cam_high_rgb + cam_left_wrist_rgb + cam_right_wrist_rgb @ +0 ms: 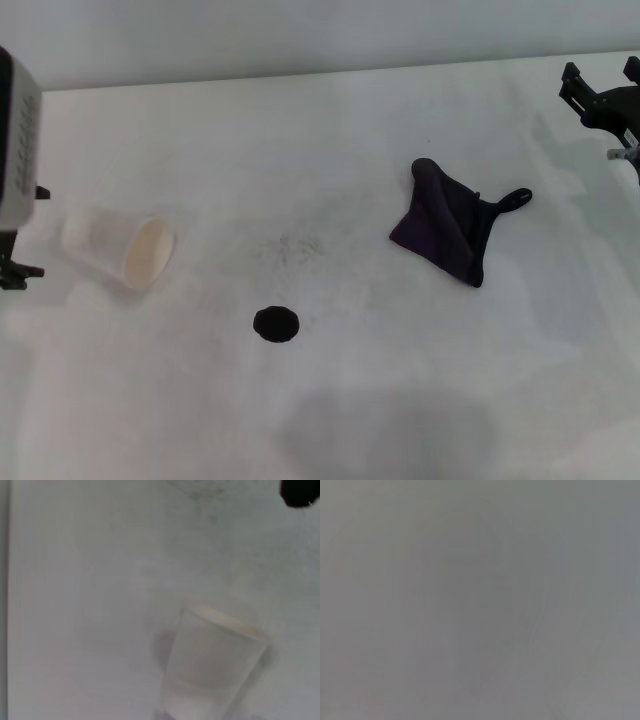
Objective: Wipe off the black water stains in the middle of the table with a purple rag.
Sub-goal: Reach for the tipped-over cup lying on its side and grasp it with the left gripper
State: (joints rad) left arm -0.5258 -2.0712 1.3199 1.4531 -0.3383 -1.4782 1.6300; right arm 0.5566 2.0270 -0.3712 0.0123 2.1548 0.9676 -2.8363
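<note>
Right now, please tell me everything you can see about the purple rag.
The purple rag is a dark purple, nearly black soft cloth, folded into a rough creased triangle, with a small black loop at its right corner. It lies loose on the white table, right of the black stain. Neither gripper touches it.

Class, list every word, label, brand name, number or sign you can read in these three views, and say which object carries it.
None: no readable text appears in any view.
The purple rag: plain cloth, no tag text visible.
The paper cup, lying on its side: blank.
The table bears only the black water stains and a faint grey smudge.
The left gripper and right gripper, at the table's edges: no markings visible.
</note>
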